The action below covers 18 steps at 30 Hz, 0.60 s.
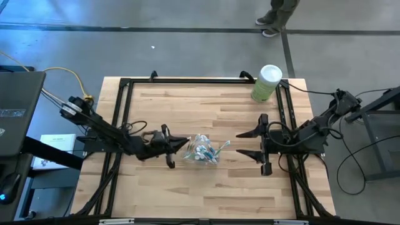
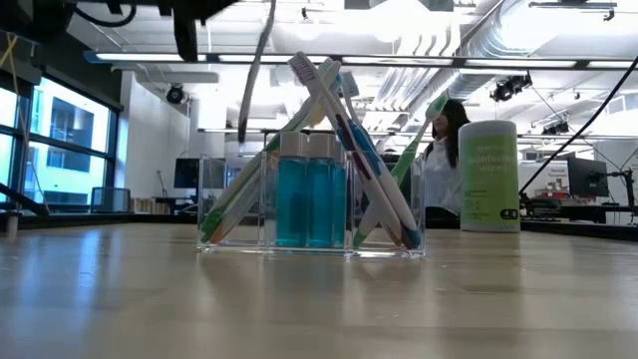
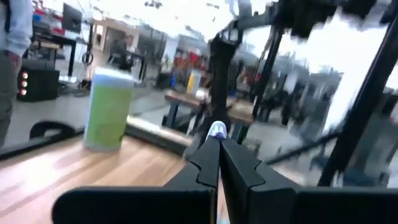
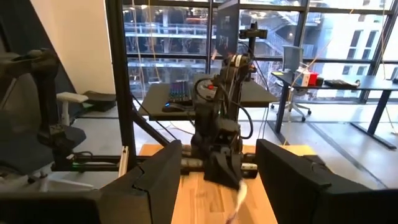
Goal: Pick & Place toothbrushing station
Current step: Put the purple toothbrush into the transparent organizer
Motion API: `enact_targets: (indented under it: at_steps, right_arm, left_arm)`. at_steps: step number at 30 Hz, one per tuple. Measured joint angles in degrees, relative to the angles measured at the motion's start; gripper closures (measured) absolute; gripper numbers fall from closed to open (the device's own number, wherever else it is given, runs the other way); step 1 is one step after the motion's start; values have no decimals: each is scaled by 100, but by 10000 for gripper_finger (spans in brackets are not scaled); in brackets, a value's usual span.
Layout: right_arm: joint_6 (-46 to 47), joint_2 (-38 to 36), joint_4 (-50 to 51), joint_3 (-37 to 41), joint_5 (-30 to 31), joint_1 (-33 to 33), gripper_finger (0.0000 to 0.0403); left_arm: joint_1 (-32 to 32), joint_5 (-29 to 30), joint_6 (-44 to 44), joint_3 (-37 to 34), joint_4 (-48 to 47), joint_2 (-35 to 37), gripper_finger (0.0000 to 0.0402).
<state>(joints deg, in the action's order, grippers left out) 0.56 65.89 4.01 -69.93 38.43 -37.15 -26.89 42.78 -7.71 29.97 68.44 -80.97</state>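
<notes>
The toothbrushing station (image 1: 203, 150) is a small clear plastic holder standing on its base at the table's middle. Several slim toothbrushes lean in it, and two blue tubes (image 2: 311, 199) stand upright in its middle. My left gripper (image 1: 185, 142) is just left of the station and above table height, shut on one slim toothbrush (image 2: 254, 80). My right gripper (image 1: 242, 142) is open and empty to the station's right, its fingers pointing at the station. My left gripper pinches a slim toothbrush between its two shut fingertips, and the brush's white-blue end (image 3: 216, 130) shows just past them. The fingers point about level toward the table's right. The brush hangs slanting below the gripper (image 4: 239, 198), clear of the table.
A tall pale-green canister with a white lid (image 1: 266, 82) stands at the table's far right. A black frame (image 1: 187, 80) runs along the table's far edge and sides. A person's feet (image 1: 275, 19) show on the floor beyond the table. Bare wood lies near the front edge.
</notes>
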Motion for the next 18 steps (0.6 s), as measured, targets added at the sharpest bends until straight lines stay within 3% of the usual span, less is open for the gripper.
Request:
enact_targets:
  at_steps: [7, 13, 18]
  right_arm:
    - [287, 11, 136, 0, -4, 0, 204]
    - [290, 91, 97, 0, 9, 0, 204]
    - [290, 155, 11, 0, 12, 0, 204]
  left_arm:
    - [69, 54, -325, -215, -50, -368, 401]
    - [251, -367, -642, -487, -111, -429, 399]
    - [206, -599, -262, -498, -90, -426, 392]
